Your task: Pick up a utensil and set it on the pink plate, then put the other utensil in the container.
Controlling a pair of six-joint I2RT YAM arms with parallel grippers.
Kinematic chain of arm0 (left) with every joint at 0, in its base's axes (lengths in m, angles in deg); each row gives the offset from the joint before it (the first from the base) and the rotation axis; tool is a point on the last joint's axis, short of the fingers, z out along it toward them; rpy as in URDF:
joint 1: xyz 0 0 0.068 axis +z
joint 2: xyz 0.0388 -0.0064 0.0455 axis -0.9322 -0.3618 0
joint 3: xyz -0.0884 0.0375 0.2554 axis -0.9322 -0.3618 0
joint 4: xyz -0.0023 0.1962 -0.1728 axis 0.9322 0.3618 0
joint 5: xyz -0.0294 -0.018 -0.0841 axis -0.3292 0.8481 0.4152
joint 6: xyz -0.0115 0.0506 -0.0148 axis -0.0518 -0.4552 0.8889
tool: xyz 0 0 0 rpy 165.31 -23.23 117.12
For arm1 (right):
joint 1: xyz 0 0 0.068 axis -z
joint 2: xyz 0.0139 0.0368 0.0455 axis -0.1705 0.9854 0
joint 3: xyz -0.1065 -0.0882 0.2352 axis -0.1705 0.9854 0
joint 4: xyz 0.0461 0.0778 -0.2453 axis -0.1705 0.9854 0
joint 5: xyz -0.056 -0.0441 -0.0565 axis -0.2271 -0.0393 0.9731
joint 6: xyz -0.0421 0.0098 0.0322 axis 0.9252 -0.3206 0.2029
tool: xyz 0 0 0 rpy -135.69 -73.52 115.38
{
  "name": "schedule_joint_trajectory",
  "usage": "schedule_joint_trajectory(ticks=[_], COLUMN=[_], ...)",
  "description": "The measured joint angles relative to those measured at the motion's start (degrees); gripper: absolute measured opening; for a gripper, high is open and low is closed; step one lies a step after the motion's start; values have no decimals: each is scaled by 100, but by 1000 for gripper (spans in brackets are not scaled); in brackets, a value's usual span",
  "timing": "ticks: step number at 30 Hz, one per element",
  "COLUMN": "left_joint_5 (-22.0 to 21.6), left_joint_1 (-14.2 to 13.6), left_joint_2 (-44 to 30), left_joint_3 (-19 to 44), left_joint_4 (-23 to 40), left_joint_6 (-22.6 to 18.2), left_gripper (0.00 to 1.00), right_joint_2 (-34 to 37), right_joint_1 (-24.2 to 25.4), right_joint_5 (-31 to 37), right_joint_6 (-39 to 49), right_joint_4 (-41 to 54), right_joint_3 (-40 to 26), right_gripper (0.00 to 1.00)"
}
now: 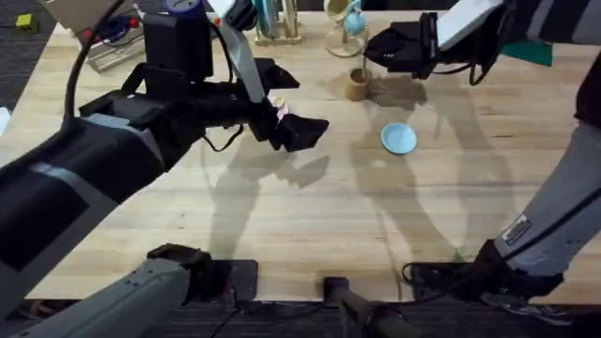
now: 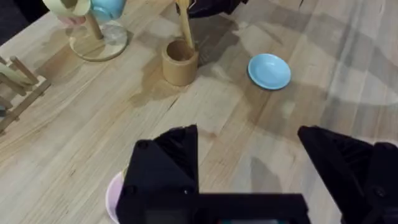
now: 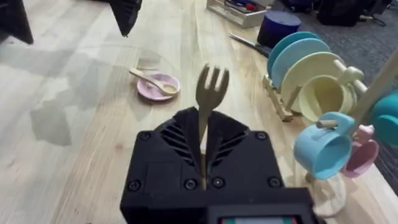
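Fork [image 3: 210,93] first: my right gripper [image 3: 204,163] holds it by the handle, fingers pinched tight on the flat stem. In my right wrist view its long axis runs straight out from between the fingers, prongs at the far end, pointing away from the gripper. In my left wrist view the fork's handle [image 2: 185,25] stands nearly upright over the cup [image 2: 180,61], its lower end at the cup's mouth; I cannot tell whether it touches the rim or the inside.

From overhead my right gripper [image 1: 399,49] hangs just beyond and to the right of the cup [image 1: 356,84].

Left of the cup lies the pink plate [image 3: 157,86] with the spoon [image 3: 154,81] on it. The spoon lies flat across the plate, bowl resting on the plate and slim handle sticking out over the rim on the side away from the cup. From overhead my left arm covers most of the plate [image 1: 279,110].

My left gripper [image 2: 249,168] hovers above the table close to the pink plate [image 2: 114,196], fingers spread wide and holding nothing.

Right of the cup, well apart from it, sits the blue plate [image 1: 398,138], bare.
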Motion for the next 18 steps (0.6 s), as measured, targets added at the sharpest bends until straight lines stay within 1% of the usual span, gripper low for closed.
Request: schedule_joint_trajectory(ticks=[18], left_joint_5=[0], left_joint_1=[0], left_joint_2=[0], left_joint_3=[0], left_joint_4=[0], left_joint_6=[0], left_gripper=[975], right_joint_2=[0], right_joint_1=[0], right_joint_5=[3], right_joint_6=[-36], right_joint_4=[-151], right_joint_3=[0], right_gripper=[31])
